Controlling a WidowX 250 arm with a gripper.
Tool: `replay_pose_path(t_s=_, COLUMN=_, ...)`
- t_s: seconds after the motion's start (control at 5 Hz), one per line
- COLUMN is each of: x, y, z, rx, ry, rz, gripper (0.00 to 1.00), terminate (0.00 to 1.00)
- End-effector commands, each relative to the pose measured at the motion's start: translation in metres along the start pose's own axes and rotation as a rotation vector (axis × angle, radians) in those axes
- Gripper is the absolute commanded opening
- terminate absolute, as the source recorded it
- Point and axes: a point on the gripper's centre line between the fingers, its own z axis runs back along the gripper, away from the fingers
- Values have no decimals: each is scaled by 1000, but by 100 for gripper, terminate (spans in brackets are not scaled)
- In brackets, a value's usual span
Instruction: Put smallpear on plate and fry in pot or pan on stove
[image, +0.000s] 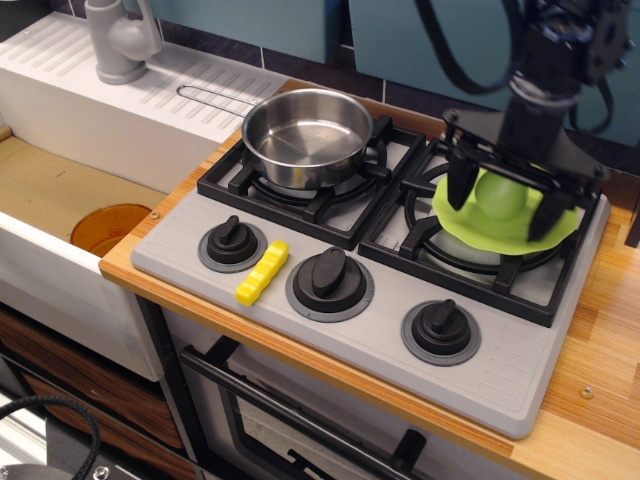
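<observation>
Starting at the front edge, the grey stove (500, 375) has its three black knobs in a row, and the yellow fry (262, 272) is lying flat on the stove surface between the left knob (232, 243) and the middle knob (329, 280), close to both. Behind the knobs on the left burner grate sits the shiny steel pan (307, 137), nothing in it, with its thin wire handle sticking back toward the white drainboard (150, 85). Over on the right burner the lime-green plate (462, 219) is resting on the grate, and the smallpear (503, 196) is on the plate, roughly in the middle. The gripper (503, 200) comes down from above with its black fingers spread wide on either side of the pear, tips down near the plate; whether they're actually touching the pear is hard to call from this angle. Off to the left an orange disc (108, 228) lies down in the sink, and a grey faucet (122, 38) stands at the far back corner.
</observation>
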Motion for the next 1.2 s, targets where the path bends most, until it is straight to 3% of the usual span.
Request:
replay_pose_path(t_s=0.0, x=10, y=-6, z=22, rx=-15, ry=-46, rz=6, gripper=100, terminate=0)
replay_pose_path(t_s=0.6, x=-7, y=-1, z=48, rx=-21, ry=6, rz=-14, gripper=100, terminate=0)
replay_pose_path(t_s=1.0, x=-25, y=27, z=65, rx=-36, ry=30, rz=-65, gripper=100, terminate=0)
